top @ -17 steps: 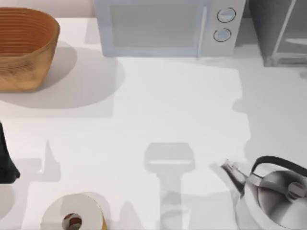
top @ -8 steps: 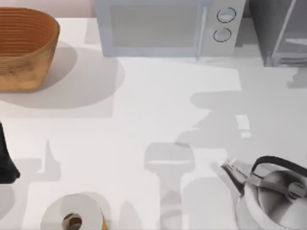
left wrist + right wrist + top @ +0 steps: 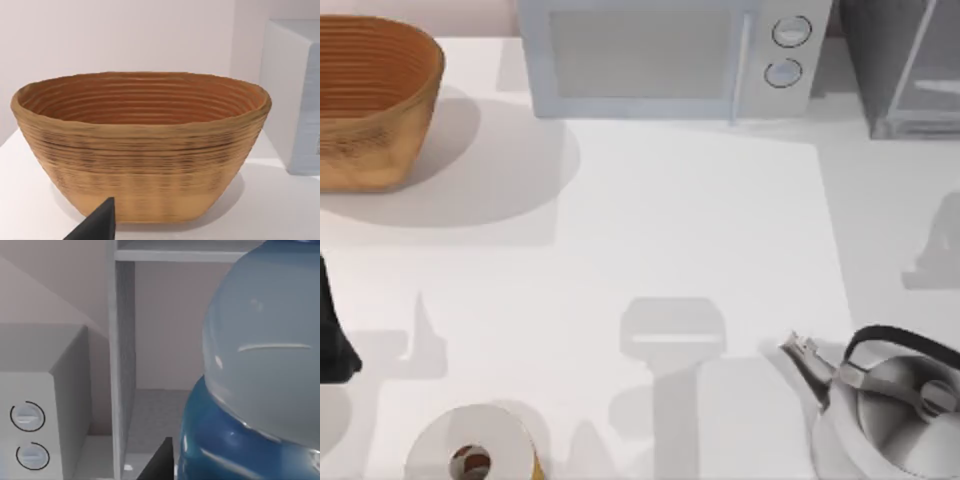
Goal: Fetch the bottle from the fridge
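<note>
The bottle [image 3: 260, 365] looms very close in the right wrist view, with a pale bluish upper part and a bright blue lower part. My right gripper is shut on it, and one dark finger [image 3: 159, 462] shows beside the blue lower part. Behind it the fridge [image 3: 122, 355] stands open, showing a shelf and a grey interior. From above, the fridge [image 3: 905, 65] sits at the table's back right corner. My left arm [image 3: 332, 330] is parked at the left edge.
A woven basket [image 3: 370, 100] stands at the back left, also seen close in the left wrist view [image 3: 140, 150]. A light grey microwave [image 3: 665, 55] with two dials is at the back centre. A steel kettle [image 3: 895, 405] sits front right and a paper roll [image 3: 475, 450] front left.
An arm's shadow on the table's right half spread across the middle, then slid away to the right edge. The basket, microwave, kettle, roll and left arm have not moved.
</note>
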You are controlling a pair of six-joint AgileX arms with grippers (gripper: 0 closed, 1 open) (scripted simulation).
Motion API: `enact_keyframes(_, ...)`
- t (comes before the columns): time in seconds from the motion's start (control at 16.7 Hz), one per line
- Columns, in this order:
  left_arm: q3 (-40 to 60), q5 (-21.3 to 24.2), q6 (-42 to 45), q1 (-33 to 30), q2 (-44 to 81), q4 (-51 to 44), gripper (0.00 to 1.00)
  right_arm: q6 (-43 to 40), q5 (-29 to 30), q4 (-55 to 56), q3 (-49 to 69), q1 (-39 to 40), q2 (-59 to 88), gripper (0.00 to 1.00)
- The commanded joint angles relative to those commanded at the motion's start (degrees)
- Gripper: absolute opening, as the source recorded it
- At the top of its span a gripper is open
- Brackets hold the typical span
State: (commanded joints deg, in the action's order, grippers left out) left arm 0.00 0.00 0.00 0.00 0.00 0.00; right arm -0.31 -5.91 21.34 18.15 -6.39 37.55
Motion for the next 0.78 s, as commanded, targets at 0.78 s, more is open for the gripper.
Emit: enact_keyframes(0.78, 0.0, 0.0, 0.0, 0.0, 0.0, 0.0, 1.00, 0.3, 5.9, -21.3, -18.2, 6.4, -37.5, 0.00)
